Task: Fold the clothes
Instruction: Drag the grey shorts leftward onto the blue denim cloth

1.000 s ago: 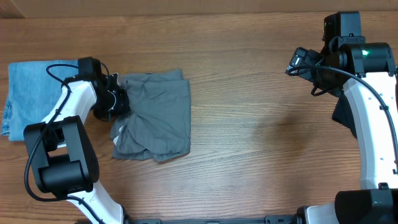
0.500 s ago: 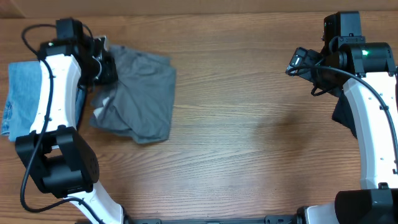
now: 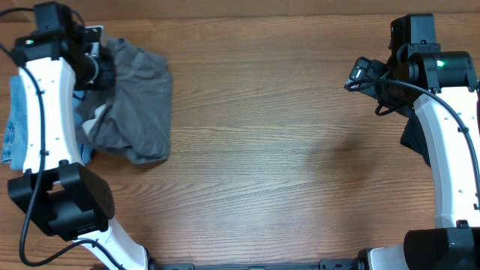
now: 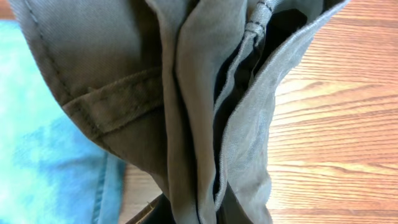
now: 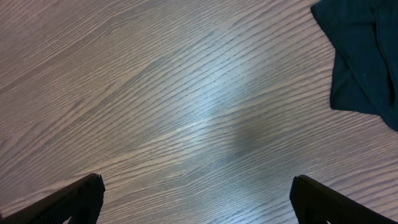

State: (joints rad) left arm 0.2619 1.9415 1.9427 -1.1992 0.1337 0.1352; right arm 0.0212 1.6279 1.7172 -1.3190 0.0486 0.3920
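Note:
A folded grey garment [image 3: 139, 101] hangs from my left gripper [image 3: 96, 64] at the far left of the table, partly over a light blue folded garment [image 3: 13, 127]. The left gripper is shut on the grey garment's edge; in the left wrist view the grey cloth [image 4: 186, 93] fills the frame, with the blue garment [image 4: 43, 143] behind it. My right gripper [image 5: 196, 199] is open and empty, held above bare wood at the right. A dark garment [image 3: 414, 142] lies at the right edge, also in the right wrist view [image 5: 364, 56].
The wooden table [image 3: 300, 172] spans the whole view. The right arm [image 3: 442, 112] stands along the right edge.
My left gripper has lifted the grey garment and carried it left, partly over the blue garment. The right arm has not moved.

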